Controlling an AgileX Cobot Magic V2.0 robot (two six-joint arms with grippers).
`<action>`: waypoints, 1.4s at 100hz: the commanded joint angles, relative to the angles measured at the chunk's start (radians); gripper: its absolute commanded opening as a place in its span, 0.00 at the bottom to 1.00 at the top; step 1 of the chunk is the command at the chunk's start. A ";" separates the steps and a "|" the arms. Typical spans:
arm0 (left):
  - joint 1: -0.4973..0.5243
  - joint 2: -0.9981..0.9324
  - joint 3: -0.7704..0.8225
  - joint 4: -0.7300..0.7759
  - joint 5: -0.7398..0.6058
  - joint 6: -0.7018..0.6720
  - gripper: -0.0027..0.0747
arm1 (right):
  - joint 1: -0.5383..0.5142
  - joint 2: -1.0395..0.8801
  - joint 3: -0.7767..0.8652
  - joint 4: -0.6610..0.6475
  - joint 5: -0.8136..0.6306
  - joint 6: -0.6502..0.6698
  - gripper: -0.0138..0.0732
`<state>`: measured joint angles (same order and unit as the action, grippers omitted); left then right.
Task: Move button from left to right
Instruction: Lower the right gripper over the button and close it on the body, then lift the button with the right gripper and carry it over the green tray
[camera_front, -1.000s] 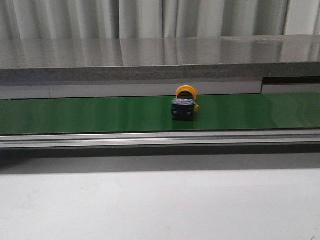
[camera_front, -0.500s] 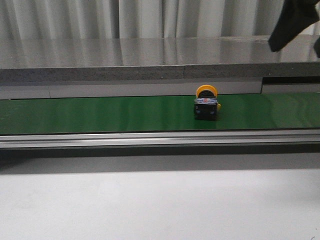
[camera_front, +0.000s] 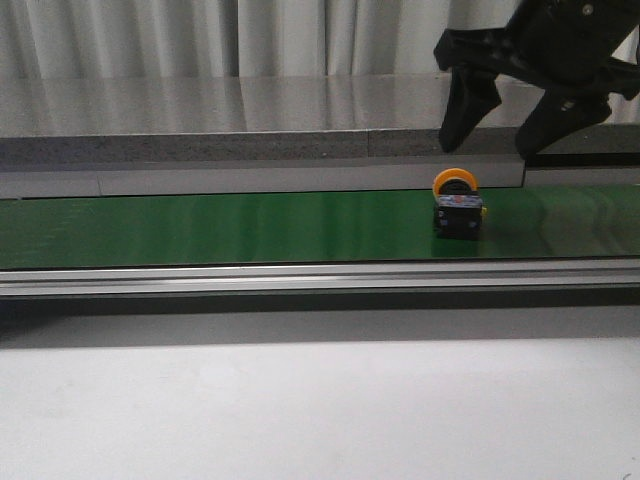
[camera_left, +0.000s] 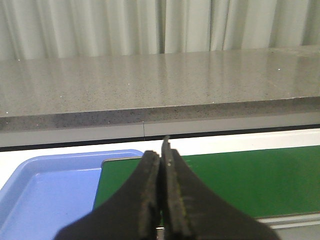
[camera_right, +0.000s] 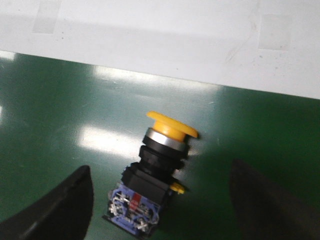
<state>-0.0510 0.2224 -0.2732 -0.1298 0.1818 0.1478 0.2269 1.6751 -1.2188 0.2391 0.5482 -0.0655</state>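
button (camera_front: 457, 208) on green belt (camera_front: 200, 228), lying cap-away | right pincer (camera_front: 502, 130) wide open, empty, above, straddling it | left pincer (camera_left: 161, 210) closed, empty, far left

I see dim, even light; glare patches shine on the green belt (camera_right: 60, 110) under my right wrist camera, and its end effector (camera_right: 160, 210) fingers blur.

Right gripper (camera_front: 500, 128) arm cut off by front view's top edge. Blue tray (camera_left: 45, 190) only partly in frame, left wrist cam. Button (camera_front: 457, 208) markings too small to read in front view.
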 joint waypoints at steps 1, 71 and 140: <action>-0.009 0.007 -0.028 -0.009 -0.088 -0.004 0.01 | 0.000 -0.013 -0.038 0.010 -0.050 -0.002 0.81; -0.009 0.007 -0.028 -0.009 -0.088 -0.004 0.01 | -0.001 0.053 -0.038 -0.025 0.035 -0.002 0.47; -0.009 0.007 -0.028 -0.009 -0.088 -0.004 0.01 | -0.065 -0.054 -0.207 -0.111 0.253 -0.002 0.47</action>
<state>-0.0510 0.2224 -0.2732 -0.1298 0.1818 0.1494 0.1927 1.6869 -1.3707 0.1444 0.7977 -0.0655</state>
